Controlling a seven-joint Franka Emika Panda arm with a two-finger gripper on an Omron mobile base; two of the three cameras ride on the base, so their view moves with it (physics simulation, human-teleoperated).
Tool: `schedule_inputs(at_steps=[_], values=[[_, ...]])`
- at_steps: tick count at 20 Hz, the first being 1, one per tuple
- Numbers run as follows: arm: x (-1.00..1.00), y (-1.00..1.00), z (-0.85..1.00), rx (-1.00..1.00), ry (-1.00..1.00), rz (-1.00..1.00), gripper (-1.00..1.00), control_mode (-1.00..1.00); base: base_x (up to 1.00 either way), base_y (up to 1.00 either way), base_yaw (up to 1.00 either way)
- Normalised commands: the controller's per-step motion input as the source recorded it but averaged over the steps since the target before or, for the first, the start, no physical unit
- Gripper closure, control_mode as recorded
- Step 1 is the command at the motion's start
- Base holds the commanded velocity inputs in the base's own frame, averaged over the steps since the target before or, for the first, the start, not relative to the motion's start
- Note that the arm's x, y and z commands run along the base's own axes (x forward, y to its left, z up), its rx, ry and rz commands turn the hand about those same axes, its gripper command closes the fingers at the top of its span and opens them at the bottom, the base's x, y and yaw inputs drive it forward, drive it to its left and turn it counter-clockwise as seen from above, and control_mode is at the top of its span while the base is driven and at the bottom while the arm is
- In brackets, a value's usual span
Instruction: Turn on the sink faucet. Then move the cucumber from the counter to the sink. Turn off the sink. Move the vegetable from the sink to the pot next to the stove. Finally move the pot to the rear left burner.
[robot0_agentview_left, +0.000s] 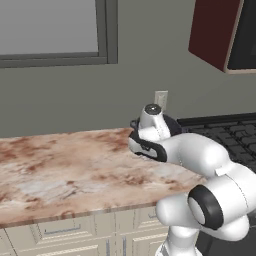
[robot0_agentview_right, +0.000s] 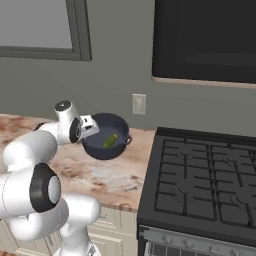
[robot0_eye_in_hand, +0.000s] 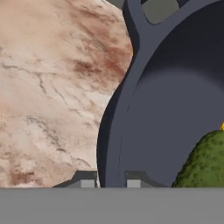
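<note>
The dark grey pot appears raised a little above the marbled counter, left of the black stove. The green cucumber lies inside it. My gripper is shut on the pot's left rim. In the hand view the rim runs down between my fingertips, with the cucumber at the lower right inside the pot. In the left base view my arm hides most of the pot.
A wall outlet sits behind the pot. A dark microwave hangs over the stove, whose grates begin right beside the counter's end. A window is on the back wall at left. Cream cabinets lie under the counter.
</note>
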Motion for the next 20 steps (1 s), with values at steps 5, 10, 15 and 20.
schedule_inputs(at_steps=[5,10,15,20], values=[[0.10,-0.69,0.07,0.01,-0.14,-0.02,1.00,-1.00,0.00,0.00,0.00],[0.30,-0.76,0.16,0.02,-0.05,-0.05,1.00,-1.00,0.00,0.00,0.00],[0.44,-0.71,0.24,0.02,0.00,-0.07,1.00,-1.00,0.00,0.00,0.00],[0.46,-0.62,0.21,0.00,0.00,-0.07,1.00,-1.00,0.00,0.00,0.00]])
